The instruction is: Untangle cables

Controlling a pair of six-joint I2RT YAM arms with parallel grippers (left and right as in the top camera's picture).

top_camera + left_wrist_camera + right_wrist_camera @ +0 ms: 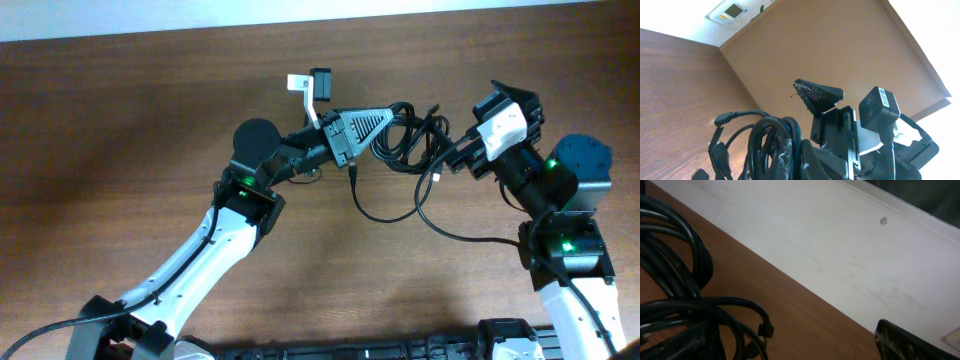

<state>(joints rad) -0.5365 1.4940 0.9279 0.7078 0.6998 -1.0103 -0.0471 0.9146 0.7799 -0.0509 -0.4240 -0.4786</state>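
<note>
A brown wood-grain table [120, 120] fills the overhead view, with a strip of pale wall [200, 15] along its far edge at 12 o'clock. The cables [405, 140] lie as one black knotted bundle just to the 1 o'clock side of the table's middle, between the two hands. From the bundle a thin loop sags toward 6 o'clock and swings back up, and the right wrist camera's own cable curves away toward 4 o'clock, in the direction of the right arm's base. The left arm comes in from 7 o'clock, and the left hand [380, 122] meets the bundle on its 9 o'clock side. Its fingers are drawn together and clamped on strands of the coil. In the left wrist view several loops of cable hang around the lower finger, with a small plug end standing out at 9 o'clock, while a ribbed triangular finger of the right hand shows above them against the wall. The right arm rises from 4 o'clock, and the right hand [452, 158] sits just beside the bundle at its 3 o'clock edge with its fingers spread wide apart, gripping nothing that can be seen. The right wrist view shows thick black loops filling its 9 o'clock side, a small connector near 6 o'clock, and one dark fingertip [900, 340] at 5 o'clock, apart from the cords. A small black block with a white strip [318, 84] sits at 12 o'clock from the left hand; whether it belongs to the arm cannot be told.
</note>
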